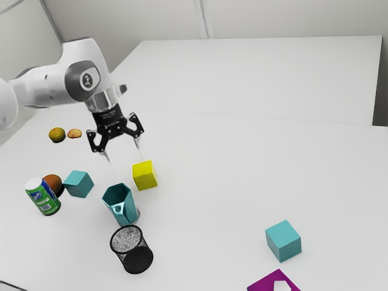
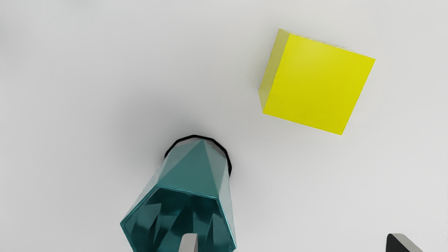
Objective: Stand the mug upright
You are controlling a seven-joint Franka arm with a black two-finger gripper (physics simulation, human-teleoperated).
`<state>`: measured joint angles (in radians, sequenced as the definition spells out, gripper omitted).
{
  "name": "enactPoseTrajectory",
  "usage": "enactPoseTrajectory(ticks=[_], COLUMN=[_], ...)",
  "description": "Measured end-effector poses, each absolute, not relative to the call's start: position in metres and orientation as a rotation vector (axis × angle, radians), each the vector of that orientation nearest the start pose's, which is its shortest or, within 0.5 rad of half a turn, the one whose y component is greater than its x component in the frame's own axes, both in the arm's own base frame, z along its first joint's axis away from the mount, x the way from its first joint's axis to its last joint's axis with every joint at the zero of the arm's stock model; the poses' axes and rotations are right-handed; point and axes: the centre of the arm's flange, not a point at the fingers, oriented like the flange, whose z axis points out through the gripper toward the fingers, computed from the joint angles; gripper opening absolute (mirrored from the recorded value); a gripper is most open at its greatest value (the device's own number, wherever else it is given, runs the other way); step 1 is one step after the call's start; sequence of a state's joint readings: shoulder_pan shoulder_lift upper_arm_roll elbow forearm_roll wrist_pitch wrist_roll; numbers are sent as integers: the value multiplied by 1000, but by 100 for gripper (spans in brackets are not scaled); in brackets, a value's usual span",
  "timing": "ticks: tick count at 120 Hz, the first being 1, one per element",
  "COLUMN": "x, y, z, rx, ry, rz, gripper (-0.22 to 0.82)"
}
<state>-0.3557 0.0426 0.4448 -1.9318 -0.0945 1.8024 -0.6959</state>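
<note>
The arm reaches in from the exterior view's left, its black gripper (image 1: 125, 159) pointing down above the mug (image 1: 126, 210), fingers spread wide, gripping nothing. The mug stands upright, its mouth facing up, showing teal inner walls. Near the mug stands a black mesh cup (image 1: 134, 250); farther from it, toward the exterior view's left, stands a green can (image 1: 44, 198), its lettering too small to read.

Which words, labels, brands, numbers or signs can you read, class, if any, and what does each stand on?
None can be read for certain.
Green can: label print, too small to read.
Robot arm: a mark on its round joint cover, too small to make out.
Purple object: a white shape, cut off, unreadable.
</note>
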Motion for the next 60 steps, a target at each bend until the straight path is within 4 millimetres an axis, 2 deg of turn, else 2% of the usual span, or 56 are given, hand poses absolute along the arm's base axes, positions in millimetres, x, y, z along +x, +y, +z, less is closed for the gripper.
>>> enactPoseTrajectory(ticks=[17,39,60], x=[550,557,556], y=[49,69,84], z=[486,567,626], rx=[-2904,-2948,-2967], ry=[-1073,-804,-653], rz=[194,-47,-172], gripper=[60,60,60])
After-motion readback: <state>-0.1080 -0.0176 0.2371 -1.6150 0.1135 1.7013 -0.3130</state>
